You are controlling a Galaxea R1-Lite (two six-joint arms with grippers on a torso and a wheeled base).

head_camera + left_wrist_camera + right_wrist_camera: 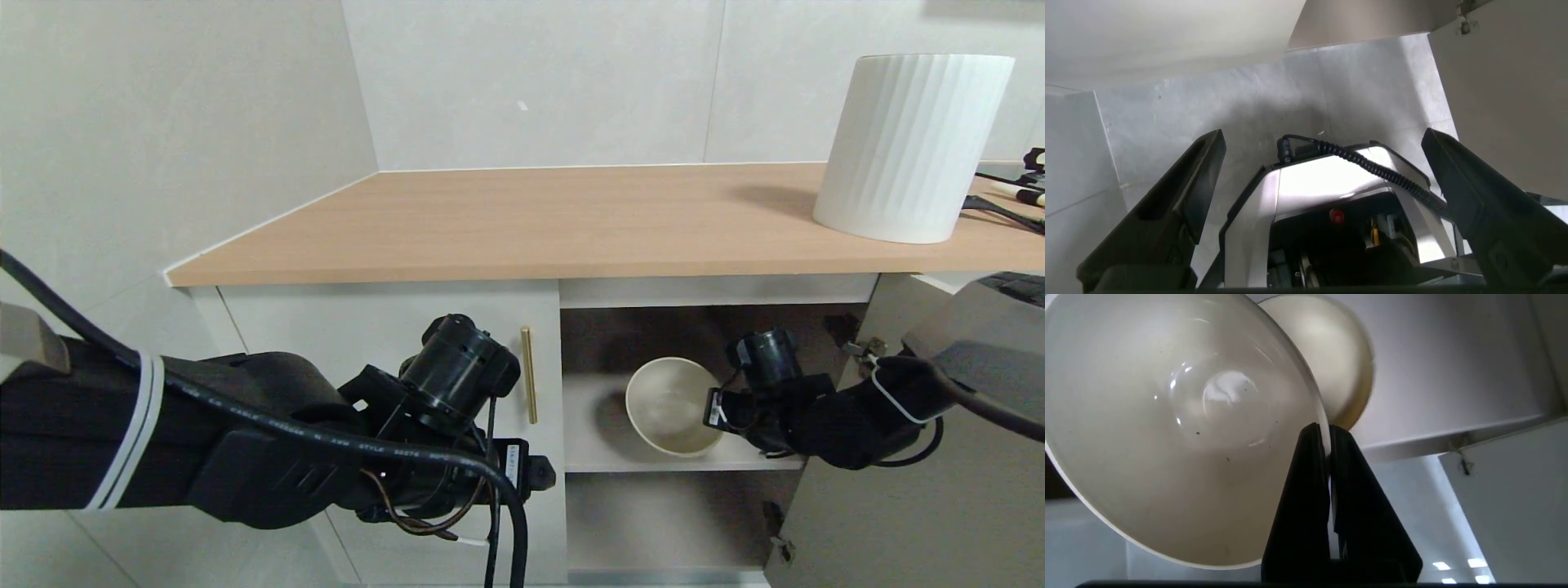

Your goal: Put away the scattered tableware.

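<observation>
A cream bowl (669,404) hangs tilted on its side inside the open cabinet, just above the middle shelf (596,453), with its opening facing outward. My right gripper (712,412) is shut on the bowl's right rim. In the right wrist view the black fingers (1310,482) pinch the thin rim of the bowl (1184,416). My left gripper (1323,220) is open and holds nothing. It points down, low in front of the closed left cabinet door (384,327).
The right cabinet door (898,506) stands swung open beside my right arm. A brass handle (529,374) runs down the closed door's edge. On the wooden countertop (531,220) stand a tall white ribbed container (910,147) and some utensils (1012,200) at the far right.
</observation>
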